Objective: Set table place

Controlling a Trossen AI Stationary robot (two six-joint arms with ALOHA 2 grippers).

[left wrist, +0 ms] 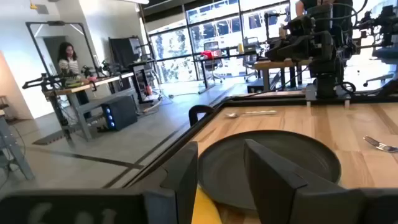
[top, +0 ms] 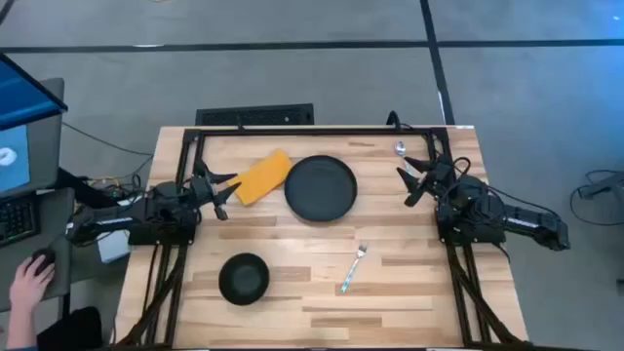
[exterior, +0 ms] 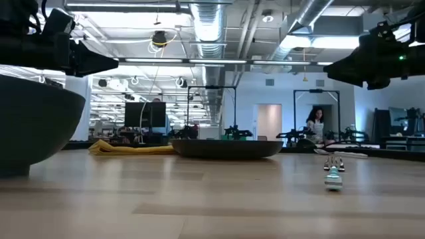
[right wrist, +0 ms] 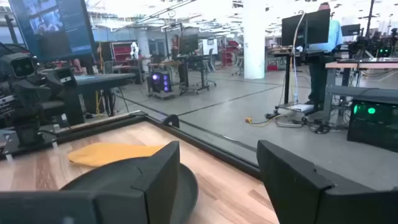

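The yellow-orange cloth (top: 263, 177) lies flat at the far left of the table (top: 409, 302). The round black plate (top: 321, 187) rests right of it, and the black bowl (top: 244, 278) stands near the front left. A fork (top: 352, 268) lies front of centre. A spoon (top: 400, 148) lies near the far right corner. My left gripper (top: 222, 190) is open and empty above the table, just left of the cloth (left wrist: 205, 205) and facing the plate (left wrist: 273, 162). My right gripper (top: 414, 180) is open and empty, right of the plate (right wrist: 186, 183).
A black metal frame (top: 312, 132) edges the table. A person's hand (top: 29, 278) rests on a mouse beyond the left edge, beside a monitor (top: 24, 127). Bare wood lies at the front right (top: 419, 292). A person (exterior: 315, 123) stands far behind in the room.
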